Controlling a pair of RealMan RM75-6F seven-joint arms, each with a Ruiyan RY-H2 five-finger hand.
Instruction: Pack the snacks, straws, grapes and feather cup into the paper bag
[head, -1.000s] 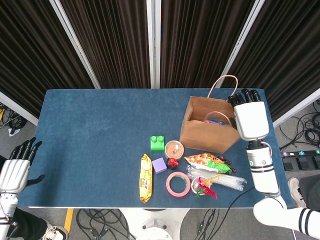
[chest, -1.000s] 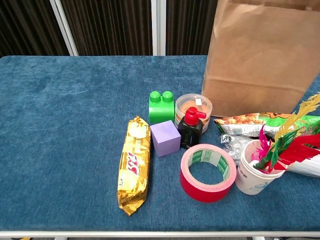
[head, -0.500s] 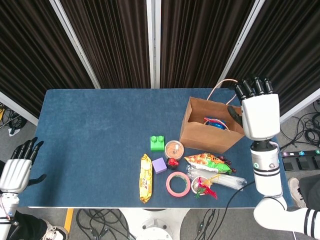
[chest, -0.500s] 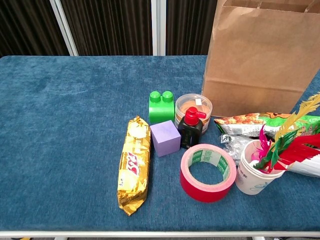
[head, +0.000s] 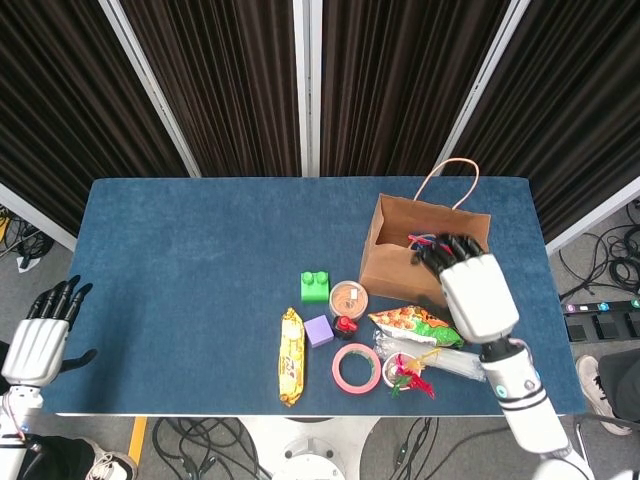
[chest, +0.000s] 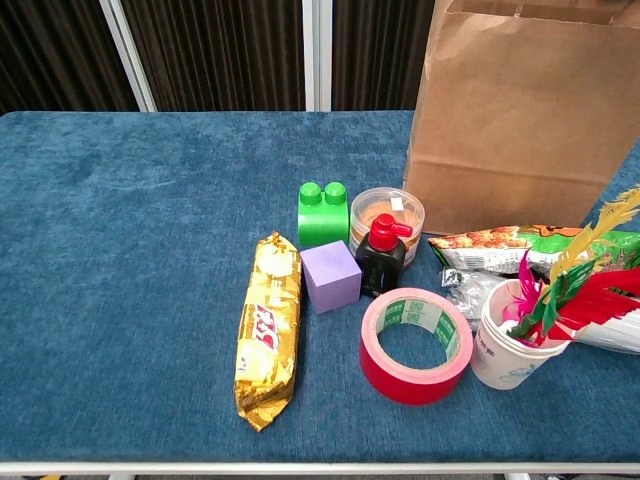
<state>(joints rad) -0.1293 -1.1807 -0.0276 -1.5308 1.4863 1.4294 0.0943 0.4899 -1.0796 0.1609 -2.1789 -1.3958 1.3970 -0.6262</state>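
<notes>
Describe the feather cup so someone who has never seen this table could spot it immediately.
Find the brown paper bag at the table's right. In front of it, near the table's front edge, right of the red tape roll, stands the feather cup: the only white cup, with pink, green and yellow feathers sticking out.

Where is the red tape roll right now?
In the chest view the red tape roll lies flat near the table's front edge, right of centre, between the purple cube and the feather cup.

The right hand (head: 470, 290) is raised above the bench, back side up, with its dark fingers (head: 440, 250) bent forward and holding nothing. The left hand (head: 42, 335) stays low at the left edge, its fingers apart and pointing up.
</notes>
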